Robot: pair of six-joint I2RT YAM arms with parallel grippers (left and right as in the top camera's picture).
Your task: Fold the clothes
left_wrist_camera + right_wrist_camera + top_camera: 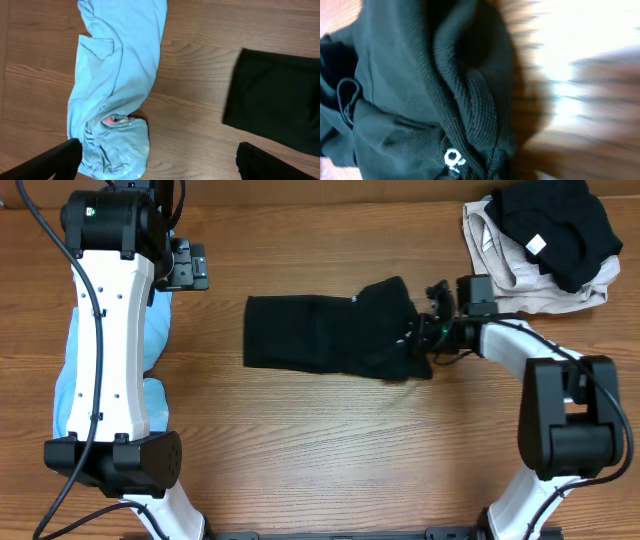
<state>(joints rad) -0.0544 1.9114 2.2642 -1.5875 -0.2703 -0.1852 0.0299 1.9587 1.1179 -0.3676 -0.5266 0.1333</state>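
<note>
Counter [330, 450] of wood grain, carrying: black athletic garment [320, 332], spread mid-counter, its right end with a white logo [452, 160] bunched and pinched in the closed fingers of the right gripper [432, 330]; light blue garment [115, 75], crumpled at the left edge, left gripper [159, 150] above it, fingers wide apart, holding nothing; beige garment [500, 270] with a black garment [560, 220] heaped on it, far right corner.

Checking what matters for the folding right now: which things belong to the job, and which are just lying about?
In the job: large black garment, in the middle; right tool at its right edge.
Lying about, untouched: light blue garment, left side; beige garment with a smaller black garment on it, far right corner.
</note>
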